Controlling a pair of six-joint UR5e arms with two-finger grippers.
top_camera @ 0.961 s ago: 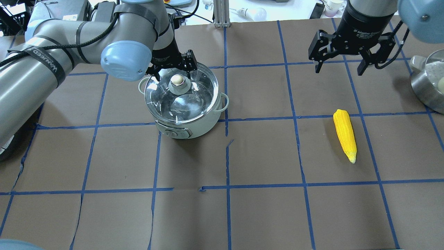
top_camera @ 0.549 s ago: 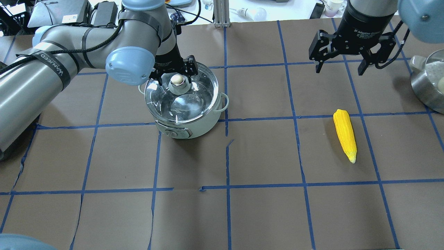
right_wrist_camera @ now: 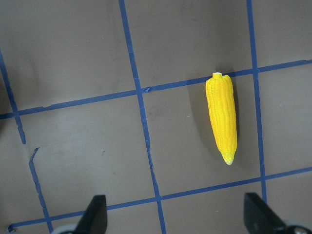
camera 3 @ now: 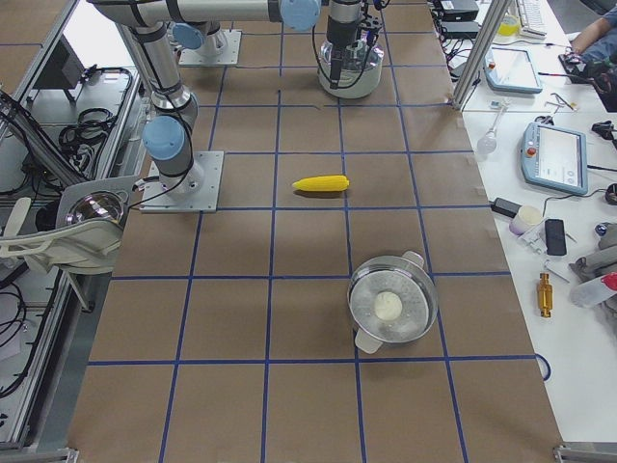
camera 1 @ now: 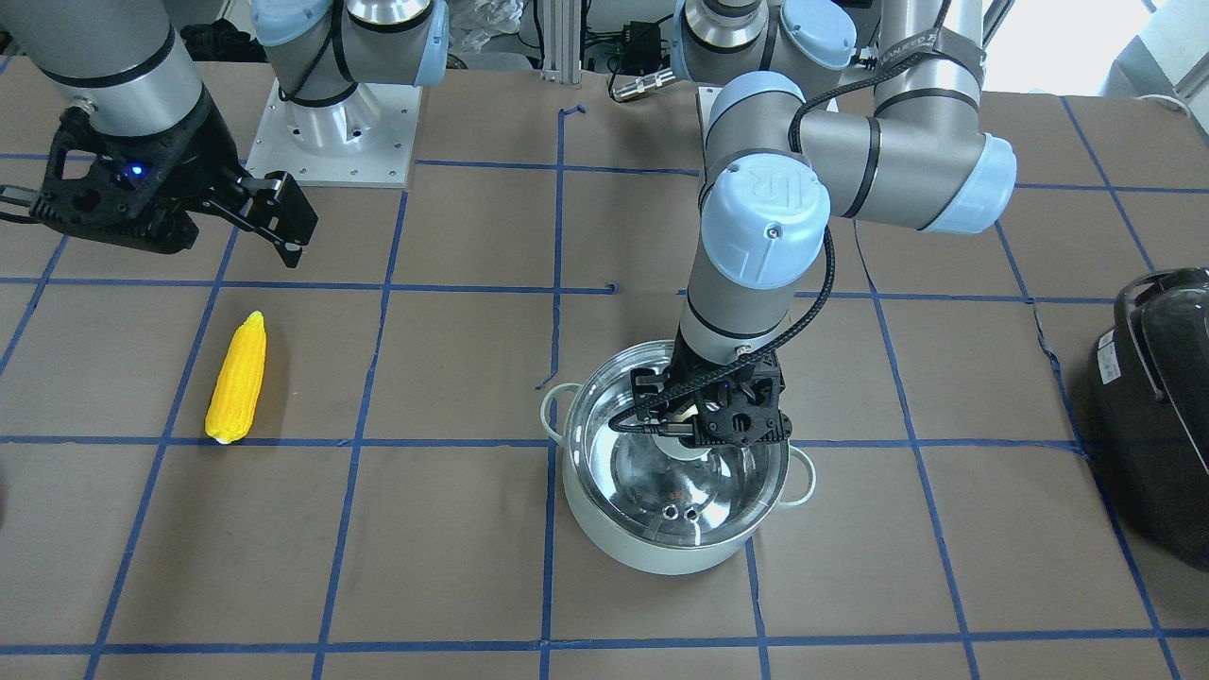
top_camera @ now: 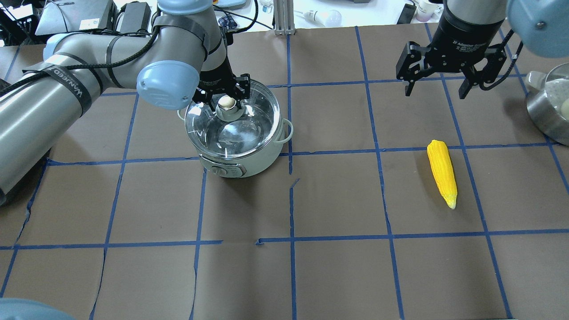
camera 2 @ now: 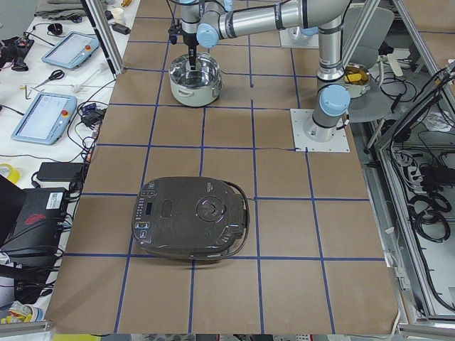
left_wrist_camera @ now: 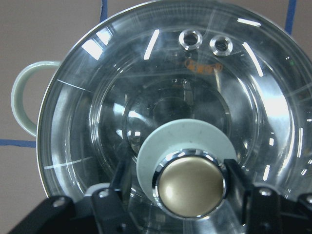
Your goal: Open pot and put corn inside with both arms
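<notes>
Brown paper crossed with blue tape lines covers the table (top_camera: 338,200). On it stands the round pale mint-green pot (top_camera: 242,163), closed by its clear glass lid (left_wrist_camera: 92,122), directly below the black two-finger left gripper (top_camera: 223,95). The black right gripper (top_camera: 435,94) is spread wide and holds nothing. The bright yellow toy corn cob (top_camera: 441,172) lies on the paper below and ahead of its fingers, well apart from them. The left fingers (left_wrist_camera: 123,183) are narrowly apart on each side of the lid's small metallic knob (left_wrist_camera: 190,183), and a thin gap shows at one side.

L arm (camera 2: 256,18) holds pincer (camera 2: 193,61) over pot (camera 2: 192,91) at far end, grip unclear from here; black cooker (camera 2: 192,217) nearer cam.
</notes>
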